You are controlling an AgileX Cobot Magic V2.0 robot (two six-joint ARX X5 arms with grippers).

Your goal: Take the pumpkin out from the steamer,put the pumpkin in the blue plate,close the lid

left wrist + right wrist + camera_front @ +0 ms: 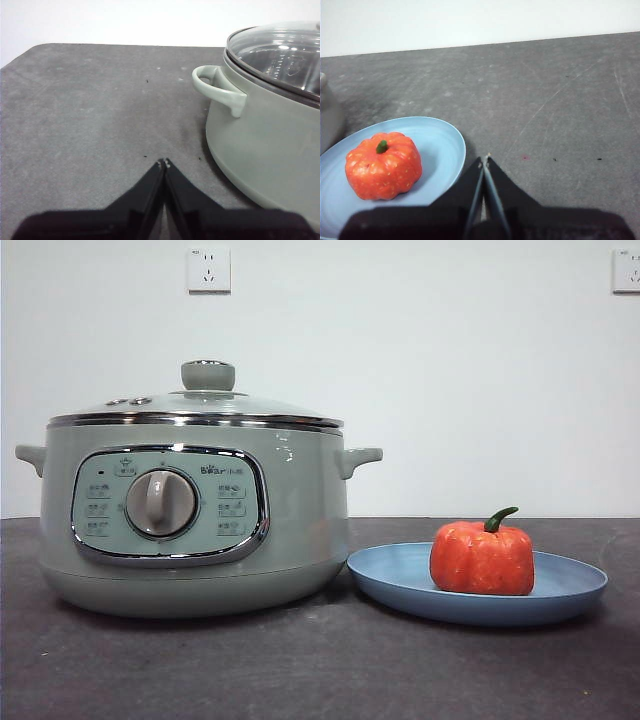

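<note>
From the front you see no arm at all, and the steamer's (190, 515) inside is hard to make out through the lid (200, 405) seated on its rim. The pumpkin (482, 557) sits upright in the blue plate (570, 590), just beside the steamer on the dark bench (300, 670). Your left end effector (164, 163) is pressed shut and empty over bare bench near the steamer's handle. Your right end effector (485, 160) is likewise closed on nothing, beside the plate's edge.
</note>
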